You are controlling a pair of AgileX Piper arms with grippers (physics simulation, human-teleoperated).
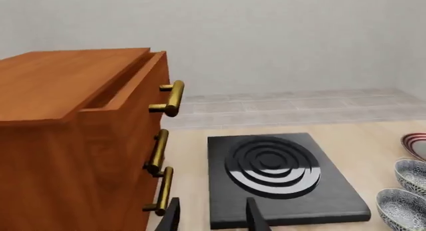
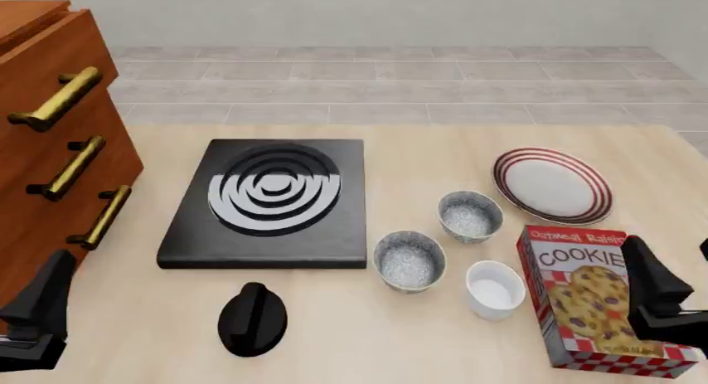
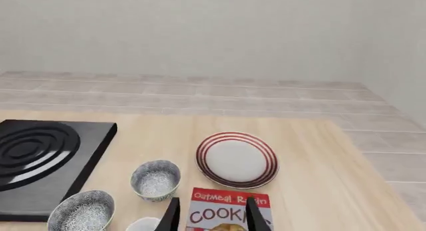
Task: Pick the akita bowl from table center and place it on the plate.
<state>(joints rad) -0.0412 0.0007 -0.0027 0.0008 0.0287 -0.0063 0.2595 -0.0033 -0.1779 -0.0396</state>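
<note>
- At the near edge of the surface (image 2: pixel 443 351), the left gripper (image 2: pixel 33 318) is seen by the near left corner and the right gripper (image 2: pixel 664 305) by the near right corner; both are parted and nothing is held in either.
- A cookie box (image 2: pixel 586 305) stands just in front of the right gripper, with a white ramekin (image 2: pixel 495 289) beside it and a black knob (image 2: pixel 252 318) further left.
- Two speckled bowls are found at the middle: the nearer bowl (image 2: pixel 409 261) beside the black burner (image 2: pixel 271 201), the farther bowl (image 2: pixel 469 216) closer to the plate (image 2: pixel 552 185).
- Which bowl is meant cannot be told for certain; the nearer one is judged the more central.
- No step is judged begun; a reach past the box and down over the bowl's rim is called for next, probably by the right arm.
- The plate lies bare toward the far right edge, and a wooden drawer chest (image 2: pixel 55 143) stands at the left edge.
</note>
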